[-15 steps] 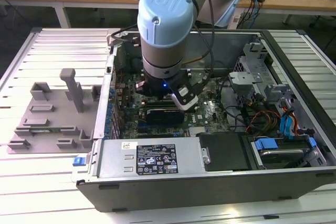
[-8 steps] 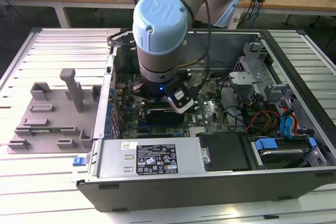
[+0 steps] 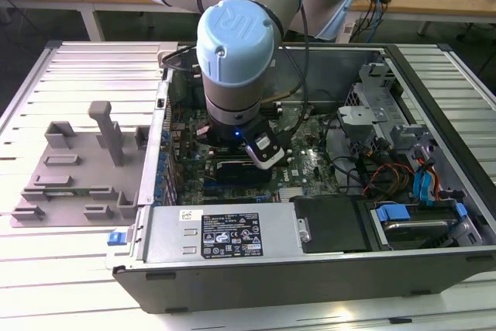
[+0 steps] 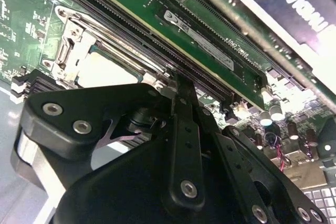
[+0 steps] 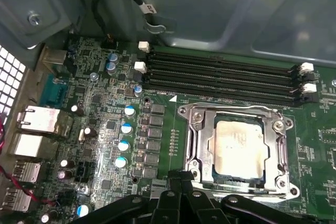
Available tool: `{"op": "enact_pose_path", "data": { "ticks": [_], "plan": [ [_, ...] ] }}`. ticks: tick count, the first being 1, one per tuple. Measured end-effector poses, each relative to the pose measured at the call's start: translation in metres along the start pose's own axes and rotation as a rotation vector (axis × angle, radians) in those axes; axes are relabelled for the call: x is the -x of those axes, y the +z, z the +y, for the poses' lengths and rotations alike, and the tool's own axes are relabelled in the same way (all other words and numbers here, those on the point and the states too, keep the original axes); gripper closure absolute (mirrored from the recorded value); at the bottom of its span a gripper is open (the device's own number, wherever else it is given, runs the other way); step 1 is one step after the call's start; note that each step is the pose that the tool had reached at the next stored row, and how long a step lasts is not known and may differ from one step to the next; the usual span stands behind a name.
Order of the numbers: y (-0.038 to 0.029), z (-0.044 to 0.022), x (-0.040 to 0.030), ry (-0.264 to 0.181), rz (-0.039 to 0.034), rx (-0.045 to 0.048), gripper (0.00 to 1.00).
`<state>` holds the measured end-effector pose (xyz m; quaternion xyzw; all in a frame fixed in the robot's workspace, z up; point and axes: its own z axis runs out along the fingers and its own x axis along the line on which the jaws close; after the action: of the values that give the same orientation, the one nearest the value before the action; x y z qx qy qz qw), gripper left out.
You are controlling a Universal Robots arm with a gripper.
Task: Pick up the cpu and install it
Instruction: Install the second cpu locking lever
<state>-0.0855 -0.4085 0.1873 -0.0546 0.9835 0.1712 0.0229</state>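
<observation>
The cpu [image 5: 239, 148], a silvery square chip, lies flat inside the metal-framed socket [image 5: 195, 140] on the green motherboard; it also shows as the pale plate of the cpu [image 4: 102, 69] in the second wrist view. My gripper [image 5: 181, 176] hovers just beside the socket's near edge, its black fingers pressed together with nothing between them. In the second wrist view my gripper [image 4: 179, 85] points at the board next to the socket frame. In the exterior view the arm's wrist [image 3: 236, 60] stands over the middle of the open computer case [image 3: 434, 60].
Black memory slots [image 5: 220, 77] run just beyond the socket, and a fitted memory stick [image 4: 199, 30] lies close by. Capacitors [image 5: 126, 129] and rear ports [image 5: 39, 121] flank the board. Power supply [image 3: 225, 234], drive cage [image 3: 387, 122] and cables crowd the case. A grey fixture [image 3: 77, 160] sits outside.
</observation>
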Motion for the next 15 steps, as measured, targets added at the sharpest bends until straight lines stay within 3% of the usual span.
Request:
{"op": "enact_pose_path", "data": {
  "ticks": [2, 4, 5, 8, 11, 12, 15],
  "plan": [
    [-0.0004, 0.0005, 0.0002, 0.000, 0.0018, -0.0030, 0.89],
    [-0.0043, 0.0031, 0.0005, 0.005, 0.0165, -0.0202, 0.89],
    [-0.0044, 0.0058, 0.0008, 0.005, 0.0172, -0.0244, 0.89],
    [-0.0032, 0.0105, 0.0018, 0.004, 0.0168, -0.0250, 0.89],
    [-0.0027, 0.0124, 0.0023, 0.004, 0.0188, -0.0365, 0.89],
    [-0.0063, 0.0143, 0.0029, 0.005, 0.0228, -0.0435, 0.89],
    [-0.0190, 0.0192, 0.0049, 0.007, 0.0269, -0.0457, 0.89]
  ]
}}
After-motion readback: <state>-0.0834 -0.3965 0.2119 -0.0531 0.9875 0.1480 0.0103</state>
